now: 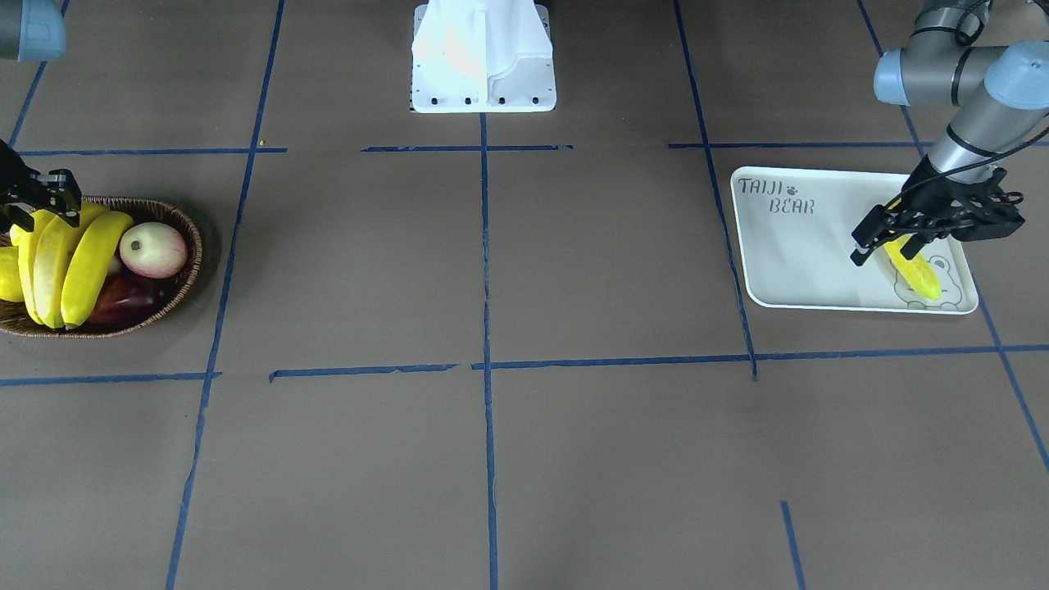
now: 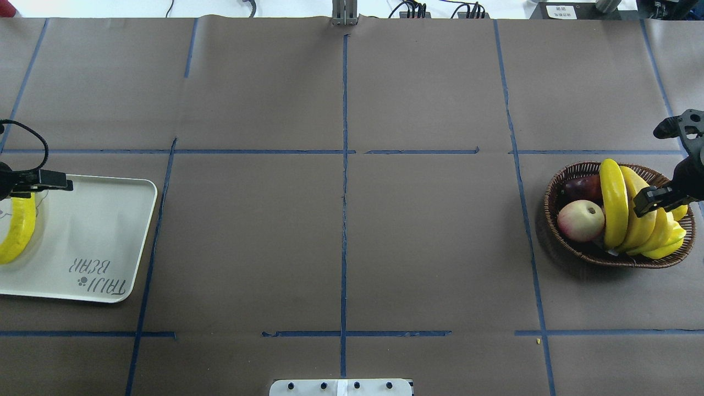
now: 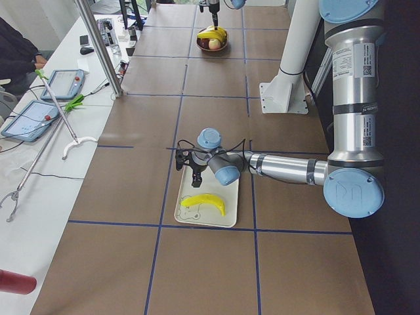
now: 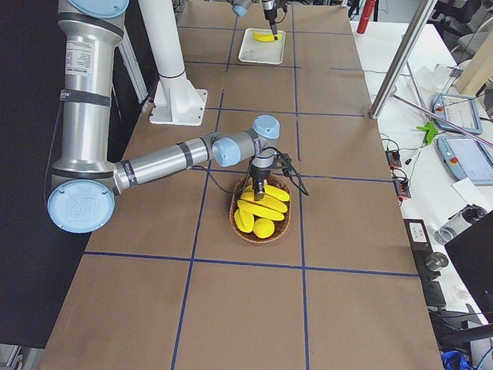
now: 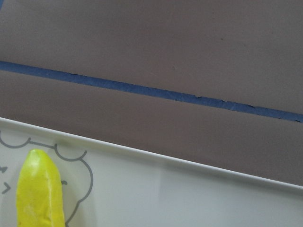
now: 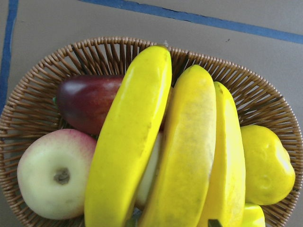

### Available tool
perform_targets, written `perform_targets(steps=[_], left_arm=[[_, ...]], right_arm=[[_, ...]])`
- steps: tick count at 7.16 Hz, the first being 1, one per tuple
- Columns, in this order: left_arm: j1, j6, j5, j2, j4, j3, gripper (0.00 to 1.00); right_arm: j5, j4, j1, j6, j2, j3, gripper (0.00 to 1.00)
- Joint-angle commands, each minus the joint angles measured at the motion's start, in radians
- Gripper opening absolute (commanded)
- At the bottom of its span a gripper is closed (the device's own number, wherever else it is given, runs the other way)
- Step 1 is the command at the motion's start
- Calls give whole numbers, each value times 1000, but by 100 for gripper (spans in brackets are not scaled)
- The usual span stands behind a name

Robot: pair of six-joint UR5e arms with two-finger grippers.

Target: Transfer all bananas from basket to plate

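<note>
One banana (image 1: 918,274) lies flat on the white plate (image 1: 803,254), over the bear drawing. My left gripper (image 1: 893,238) hangs just above its near end, open, fingers spread either side. The left wrist view shows the banana tip (image 5: 40,194) on the plate (image 5: 189,198). Three bananas (image 2: 613,203) stand on edge side by side in the wicker basket (image 2: 550,192). My right gripper (image 2: 674,198) is low over them, open, one finger (image 2: 652,201) resting against a middle banana. In the right wrist view the bananas (image 6: 132,151) fill the middle of the frame.
The basket also holds a pale red apple (image 2: 580,220), a dark purple fruit (image 2: 583,187) and a yellow lemon-like fruit (image 6: 265,165). The white robot base (image 1: 483,65) stands at the table's back middle. A side table with tablets (image 3: 62,82) runs along the near edge.
</note>
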Motion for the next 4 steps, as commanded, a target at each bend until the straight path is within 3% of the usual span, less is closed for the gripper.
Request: perform_targets(steps=[1,4], left_arm=[[0,0,0,0,0,1,100],[0,0,0,1,-2,-1,100]], right_arm=[[-1,0,-11,0,20,-30,59],[-1,0,-11,-2,17,-41,59]])
